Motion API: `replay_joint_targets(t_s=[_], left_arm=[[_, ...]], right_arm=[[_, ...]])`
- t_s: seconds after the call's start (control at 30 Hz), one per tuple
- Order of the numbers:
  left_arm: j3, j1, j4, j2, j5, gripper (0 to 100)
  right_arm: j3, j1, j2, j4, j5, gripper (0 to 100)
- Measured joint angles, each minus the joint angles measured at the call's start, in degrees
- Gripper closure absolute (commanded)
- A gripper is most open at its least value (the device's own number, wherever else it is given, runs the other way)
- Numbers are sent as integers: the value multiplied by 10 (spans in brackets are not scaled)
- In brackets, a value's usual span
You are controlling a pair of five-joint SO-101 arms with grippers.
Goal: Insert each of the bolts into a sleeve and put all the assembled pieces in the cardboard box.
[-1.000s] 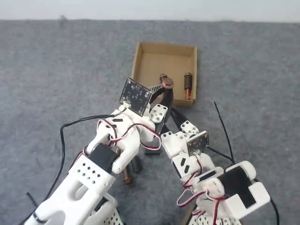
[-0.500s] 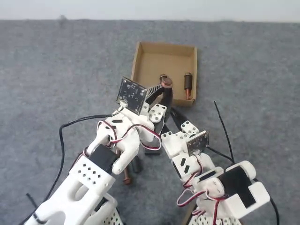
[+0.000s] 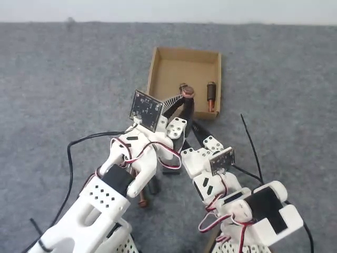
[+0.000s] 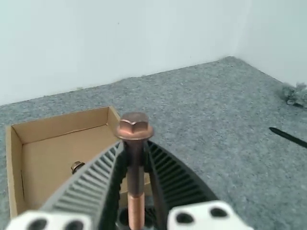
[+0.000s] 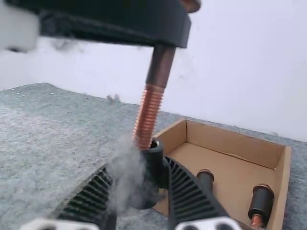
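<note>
The high cam is fixed above and behind my two arms, looking down and forward over the table, with the cardboard box (image 3: pixel 181 68) out toward the far side. My left wrist cam sits right behind my left gripper (image 4: pixel 135 148) and looks out along it, super close on the bolt (image 4: pixel 135 172), while the right one looks along my right gripper (image 5: pixel 139 170) from down low, close on the sleeve (image 5: pixel 154 160) and tilted up a bit. All three share the box and that bolt.
</note>
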State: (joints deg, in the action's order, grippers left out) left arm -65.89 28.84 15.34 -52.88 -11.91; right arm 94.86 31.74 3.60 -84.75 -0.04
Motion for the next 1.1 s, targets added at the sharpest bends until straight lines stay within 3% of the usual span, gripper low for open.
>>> replay_joint_targets(t_s=[0.3, 0.5, 1.1], left_arm=[[0, -1, -2, 0, 0, 990], [-37, -26, -65, 0, -3, 990], [-54, -5, -103, 0, -1, 990]], right_arm=[[0, 0, 0, 0, 0, 992], [0, -11, 0, 0, 0, 992], [0, -11, 0, 0, 0, 992]])
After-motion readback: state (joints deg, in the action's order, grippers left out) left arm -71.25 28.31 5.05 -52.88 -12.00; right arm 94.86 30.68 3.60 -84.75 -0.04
